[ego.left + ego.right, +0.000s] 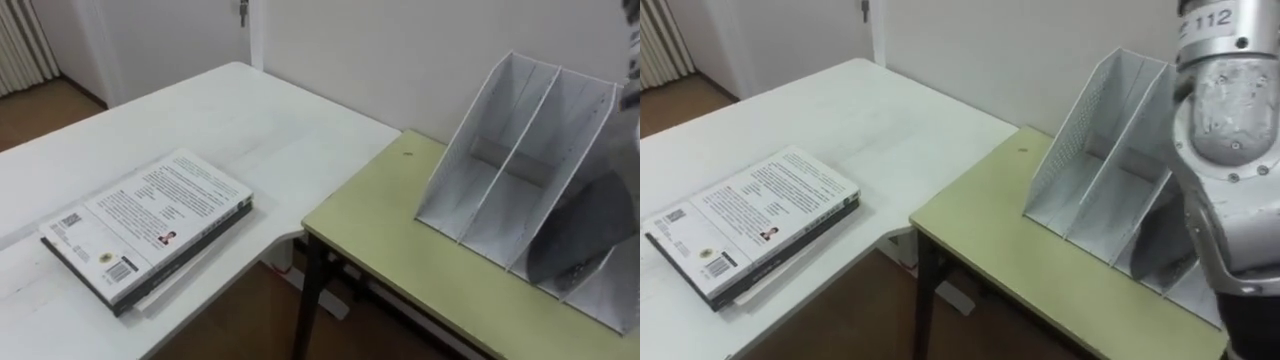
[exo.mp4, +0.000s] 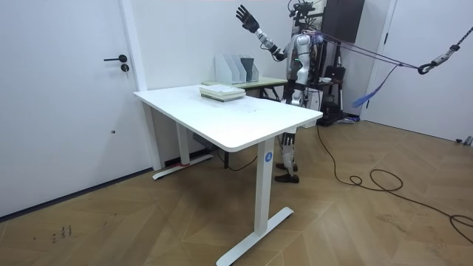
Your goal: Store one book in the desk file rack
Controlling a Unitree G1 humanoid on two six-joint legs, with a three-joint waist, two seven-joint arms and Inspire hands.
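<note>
Book [image 1: 145, 225]: I see it lying flat, back cover up, on top of a small stack near the closest edge of the white counter [image 1: 230, 110], well apart from the rack.
File rack [image 1: 520, 160]: upright on the green counter [image 1: 400, 240], toward its back edge by the wall, with the open slots facing my camera.
Counters: the green one sits just beside the white one's corner.
Right robot hand [image 2: 246, 18]: raised out to the side at about head height in the room view, fingers spread apart, empty.
Robot: standing at the green counter.
</note>
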